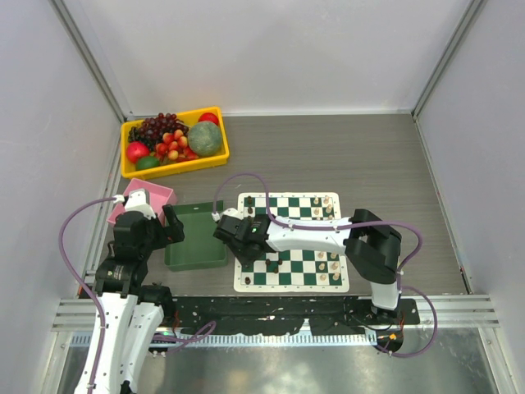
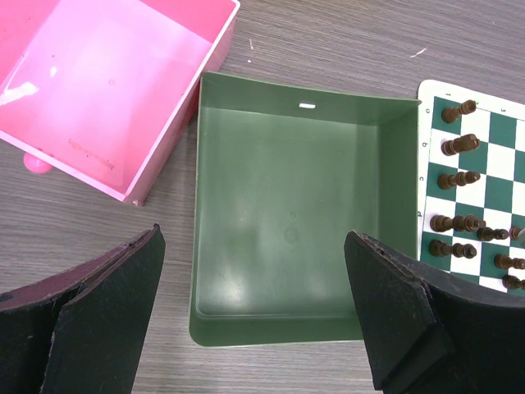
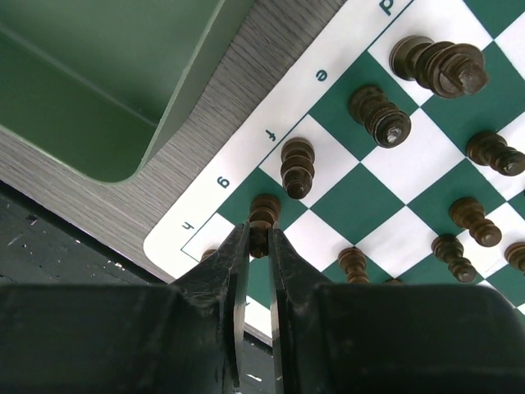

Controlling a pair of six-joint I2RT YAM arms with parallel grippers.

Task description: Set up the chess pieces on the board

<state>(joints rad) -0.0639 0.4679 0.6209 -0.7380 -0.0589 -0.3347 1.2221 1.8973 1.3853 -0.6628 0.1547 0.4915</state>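
A grey wood-grain tabletop [image 1: 369, 156] fills the enclosure. Plain pale walls [image 1: 271, 49] close it on three sides, joined by slanting metal posts [image 1: 90, 61] at the far corners. A ribbed aluminium rail [image 1: 459, 310] runs along the near edge. The light is soft and even.

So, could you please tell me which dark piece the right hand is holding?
The dark piece by the border letter g, near the board's corner, pinched in the right hand. Its neighbour by f and the others stand free.

Dark chess pieces [image 3: 297, 168] upright on board [image 3: 358, 202]
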